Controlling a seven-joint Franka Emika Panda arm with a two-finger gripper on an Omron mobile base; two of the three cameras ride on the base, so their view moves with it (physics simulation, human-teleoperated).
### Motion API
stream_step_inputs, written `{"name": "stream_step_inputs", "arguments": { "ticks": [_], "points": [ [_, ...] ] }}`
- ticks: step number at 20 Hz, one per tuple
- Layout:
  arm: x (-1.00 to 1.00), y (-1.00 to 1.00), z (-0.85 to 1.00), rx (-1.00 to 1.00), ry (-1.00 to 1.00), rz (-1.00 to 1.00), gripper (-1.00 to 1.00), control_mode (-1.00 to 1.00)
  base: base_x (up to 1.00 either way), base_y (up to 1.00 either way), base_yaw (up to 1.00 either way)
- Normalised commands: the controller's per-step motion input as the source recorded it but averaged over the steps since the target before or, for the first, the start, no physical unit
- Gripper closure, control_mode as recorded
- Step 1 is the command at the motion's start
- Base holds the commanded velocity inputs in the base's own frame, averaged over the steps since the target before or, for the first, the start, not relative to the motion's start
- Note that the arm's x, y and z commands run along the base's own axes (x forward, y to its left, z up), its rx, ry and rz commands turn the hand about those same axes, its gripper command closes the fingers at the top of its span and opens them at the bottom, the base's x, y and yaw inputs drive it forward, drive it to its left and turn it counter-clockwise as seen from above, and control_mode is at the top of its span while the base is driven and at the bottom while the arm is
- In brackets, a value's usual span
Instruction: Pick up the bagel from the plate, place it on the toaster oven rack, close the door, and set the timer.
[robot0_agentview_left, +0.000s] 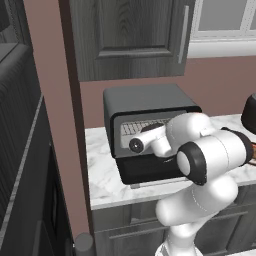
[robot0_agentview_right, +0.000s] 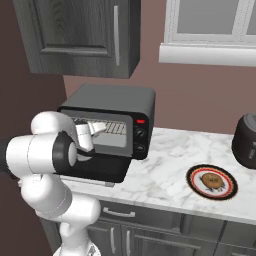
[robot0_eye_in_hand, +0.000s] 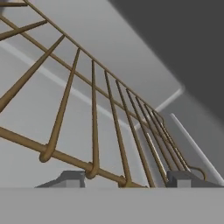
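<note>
Tool (robot0_eye_in_hand: 124, 178): two small dark fingertips at the mouth of the oven, set partly apart on either side of the front bar of the rack. Whether they pinch that bar or only bracket it cannot be told; nothing else is between them.

Toaster oven rack (robot0_eye_in_hand: 94, 127): thin wire grid of parallel bars, running away from the tool into the light grey cavity; seen pale grey from the base cameras (robot0_agentview_left: 135, 128).

Door (robot0_agentview_right: 95, 172): wide black flap, let down flat in front of the oven, the arm reaching over it.

Toaster oven (robot0_agentview_right: 120, 102): black box with a column of dials on its right face, standing on the white marbled surface (robot0_agentview_right: 165, 170).

Plate (robot0_agentview_right: 226, 189): round, orange-red rim, dark ring, well apart from the oven to its right, near a dark rounded appliance (robot0_agentview_right: 246, 140).

Bagel (robot0_agentview_right: 212, 181): small golden-brown ring lying flat at the plate's centre.

Governing relation: the bagel lies far to the tool's right and lower, on the surface. My judgement is that the arm must withdraw and swing right before any pickup.
</note>
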Motion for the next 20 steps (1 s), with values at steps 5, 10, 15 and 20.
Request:
{"name": "stream_step_inputs", "arguments": {
  "ticks": [5, 10, 15, 20],
  "points": [
    [0.0, 0.0, -0.01, 0.03, 0.09, 0.03, 1.0, -1.0, 0.0, 0.0, 0.0],
    [-0.1, 0.0, -0.11, 0.03, 0.08, 0.03, 1.0, -1.0, 0.0, 0.0, 0.0],
    [-0.34, 0.0, -0.23, 0.01, 0.07, 0.02, 1.0, -1.0, 0.0, 0.0, 0.0],
    [-0.51, 0.0, -0.26, 0.02, 0.06, 0.02, 1.0, -1.0, 0.0, 0.0, 0.0]
  ]
}}
